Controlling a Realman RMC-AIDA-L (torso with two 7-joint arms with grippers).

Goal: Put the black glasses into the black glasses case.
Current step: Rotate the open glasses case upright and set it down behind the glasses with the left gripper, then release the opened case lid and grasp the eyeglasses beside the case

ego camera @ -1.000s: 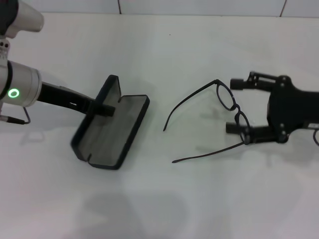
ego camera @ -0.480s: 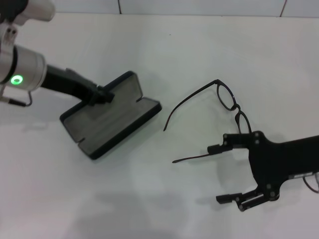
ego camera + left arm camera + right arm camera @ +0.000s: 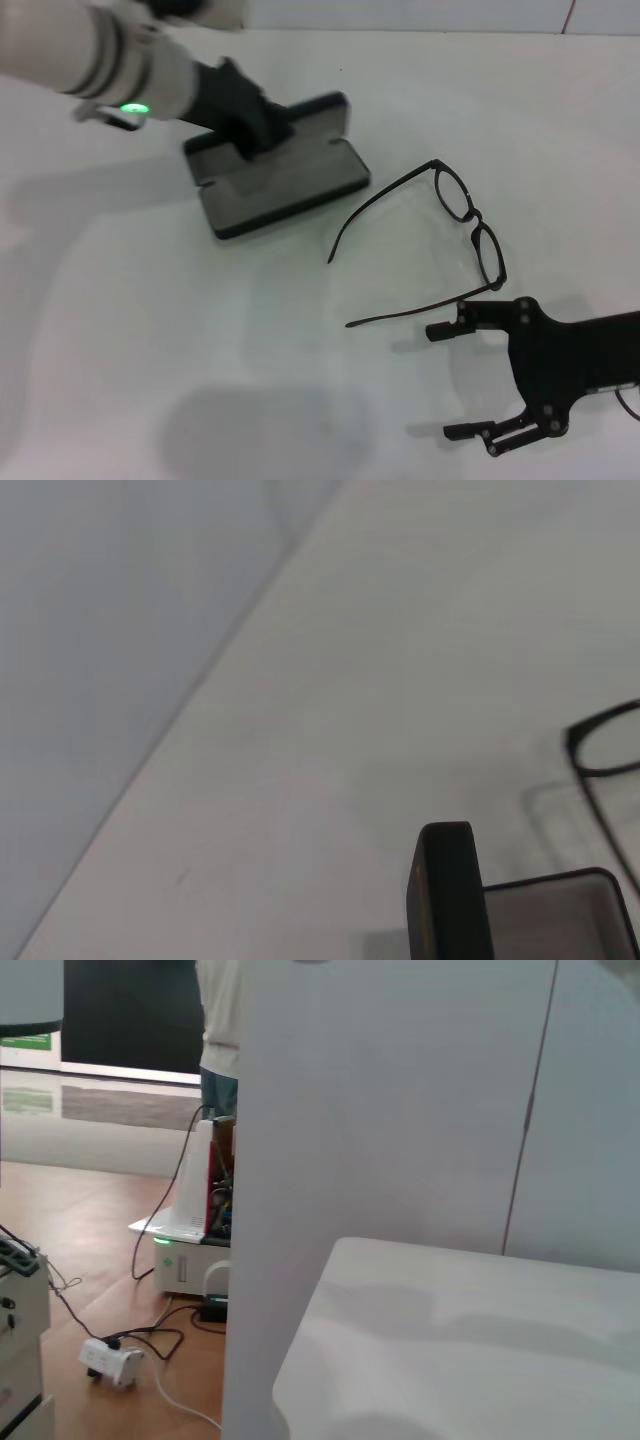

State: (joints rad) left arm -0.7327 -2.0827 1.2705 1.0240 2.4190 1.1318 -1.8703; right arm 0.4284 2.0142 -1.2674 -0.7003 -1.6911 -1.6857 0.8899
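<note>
The left tool (image 3: 255, 135) grips the open black glasses case (image 3: 290, 175) at its lid's outer edge, fingers hidden by wrist and lid, so whether it pinches I cannot tell; the black glasses (image 3: 440, 235) lie unfolded on the white counter (image 3: 150, 350) just beside the case, and the right tool (image 3: 478, 382) hovers spread wide by the near temple arm. Best to steady the case, then close on the bridge rather than a springy temple. The right wrist view shows only the room, the left wrist view just a case corner and one lens rim.

A white tabletop (image 3: 300, 380) stands before a white wall (image 3: 400, 1100). Beside it, on the wooden floor (image 3: 80, 1230), are a white box (image 3: 190, 1250) with green light and cables (image 3: 160, 1340).
</note>
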